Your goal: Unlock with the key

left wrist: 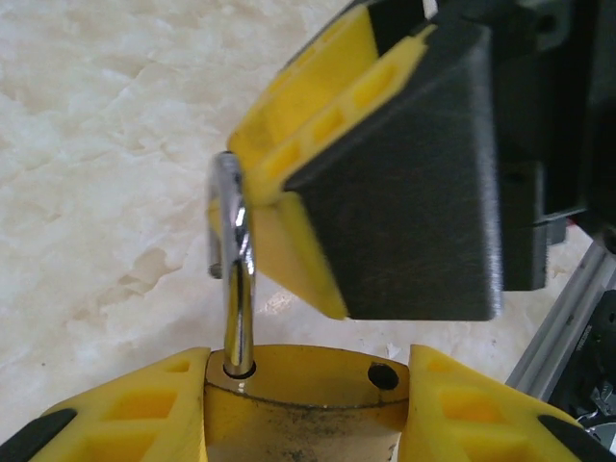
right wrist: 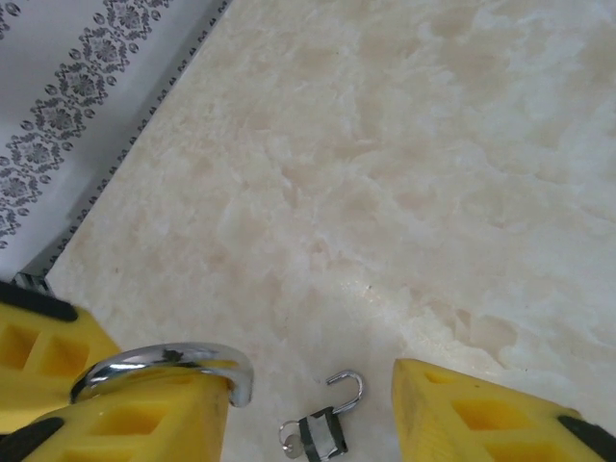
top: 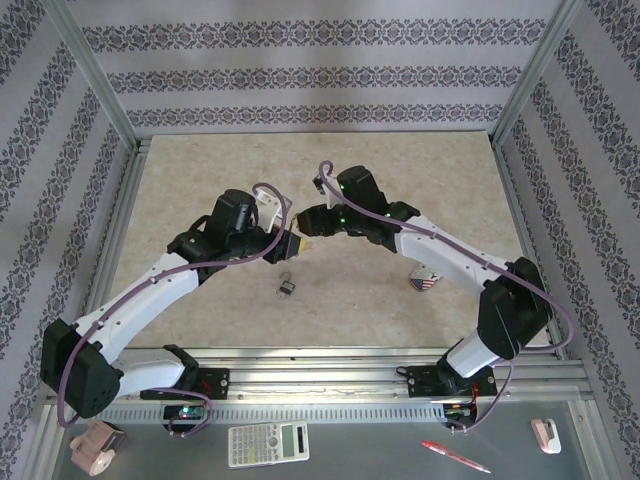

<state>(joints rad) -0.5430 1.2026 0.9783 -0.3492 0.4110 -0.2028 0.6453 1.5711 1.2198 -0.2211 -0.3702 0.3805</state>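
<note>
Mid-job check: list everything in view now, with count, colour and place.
brass padlock: 1, brass, held above mid-table; chrome shackle has one end out of its hole
small padlock: 1, dark and silvery, open, on table below the grippers
flag-patterned item: 1, red-white-blue, on table by right arm
calculator: 1, light grey, front ledge
pen: 1, red, front ledge
pink object: 1, front-left corner
white and pink object: 1, front-right corner
table: 1, beige marbled
left gripper: yellow fingers, shut on brass padlock
right gripper: yellow fingers, open, at the shackle
</note>
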